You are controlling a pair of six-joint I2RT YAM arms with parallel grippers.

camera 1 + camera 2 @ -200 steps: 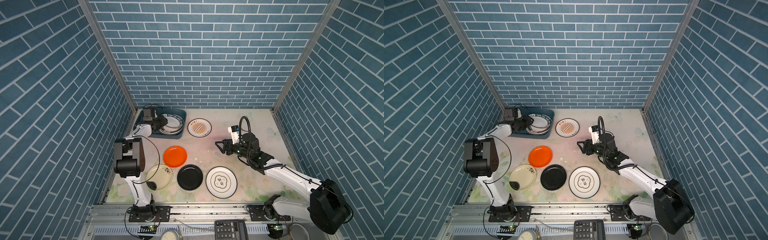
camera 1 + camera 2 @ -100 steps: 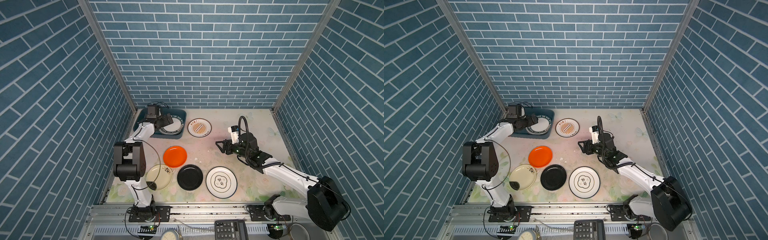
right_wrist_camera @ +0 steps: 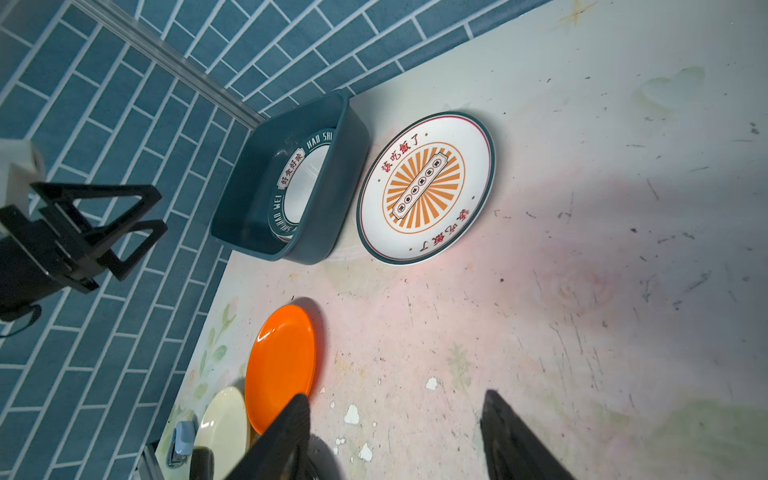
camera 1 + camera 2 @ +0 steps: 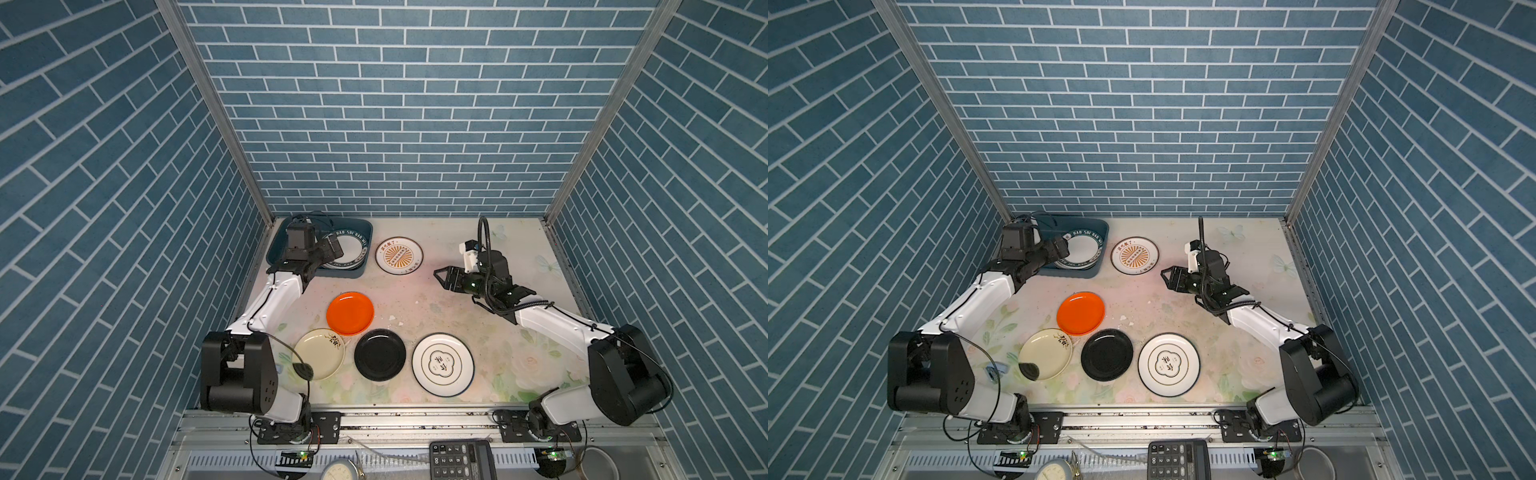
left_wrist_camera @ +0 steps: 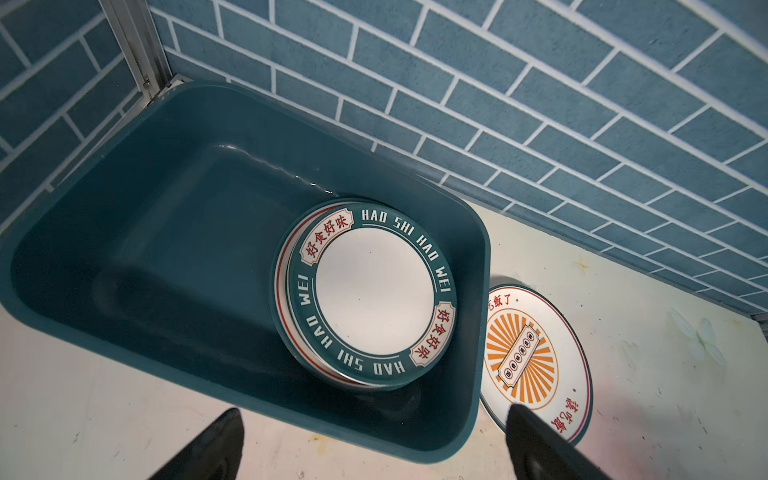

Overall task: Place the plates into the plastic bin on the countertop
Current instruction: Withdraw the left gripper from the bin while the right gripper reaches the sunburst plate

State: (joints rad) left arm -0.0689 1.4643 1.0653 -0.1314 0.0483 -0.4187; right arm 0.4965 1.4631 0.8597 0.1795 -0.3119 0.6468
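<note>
The left claw [image 4: 336,250] had sprung wide and drawn back from over the plastic bin [image 4: 353,222], while the right claw [image 4: 441,279] had barely shifted. In both top views the teal-rimmed plate [image 4: 351,249] lay in the right half of the bin, free of the left claw. Five plates sat out on the bench [image 4: 449,316]: the sunburst plate [image 4: 399,255] just beside the bin, the orange plate [image 4: 350,313] nearer the middle, and the cream plate [image 4: 318,353], black plate [image 4: 380,354] and emblem plate [image 4: 443,364] in a row at the front. The left wrist view showed the left claw [image 5: 372,410] spread wide and empty above the bin's near wall. The teal-rimmed plate [image 5: 374,299] rested slightly askew on at least one more plate beneath it. That delivery looked finished, so this arm seemed free for another plate. In the right wrist view the right claw [image 3: 395,397] was partly open with only bare bench between its fingers. It faced the sunburst plate [image 3: 424,187] and the orange plate [image 3: 280,365], either a likely next pick.
</note>
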